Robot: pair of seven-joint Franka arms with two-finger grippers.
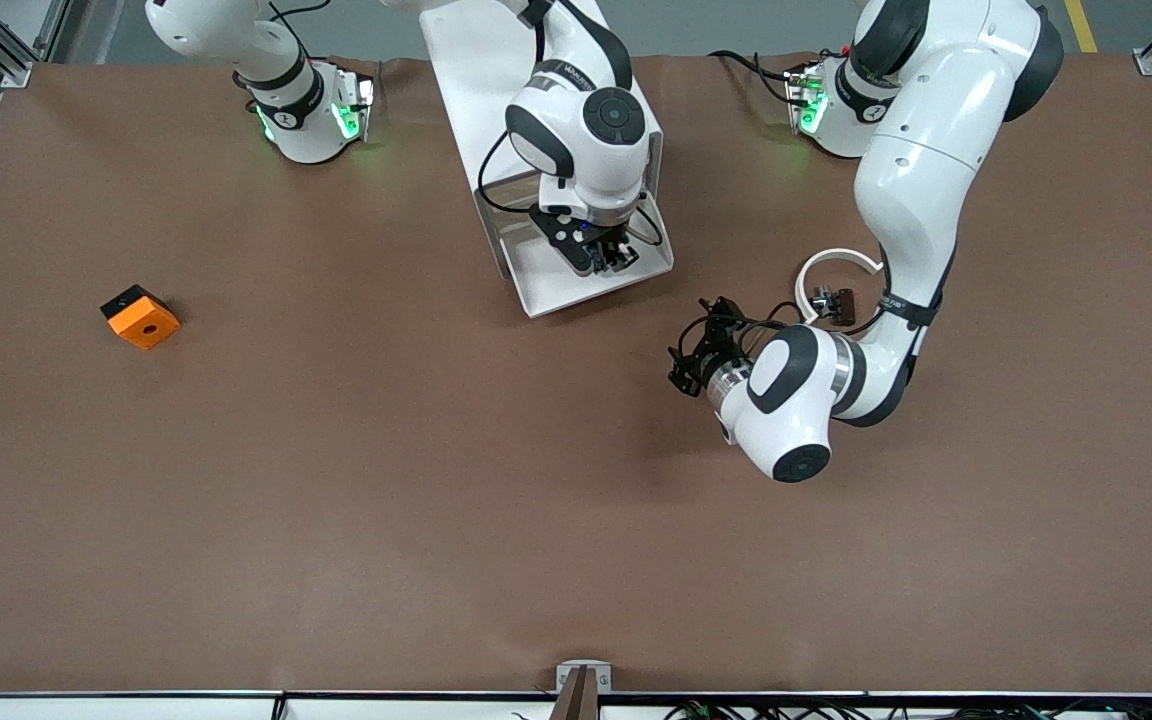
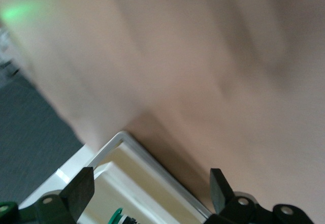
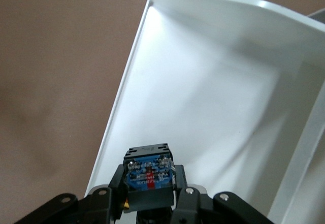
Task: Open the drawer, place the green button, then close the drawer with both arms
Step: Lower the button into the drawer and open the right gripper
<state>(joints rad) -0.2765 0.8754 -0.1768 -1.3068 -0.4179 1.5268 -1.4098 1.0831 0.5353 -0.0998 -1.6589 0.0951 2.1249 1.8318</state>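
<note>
Your right pincer (image 3: 150, 196) grasps the button (image 3: 148, 176) over the open drawer (image 1: 556, 290), blue base up; left pincer (image 1: 688, 352) released.

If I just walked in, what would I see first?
First you'd see the right gripper holding the little button over the open drawer, pulled out of the white cabinet. Next, the left gripper hangs open over the brown table near the drawer. The bright orange block sits alone toward the right arm's end.
</note>
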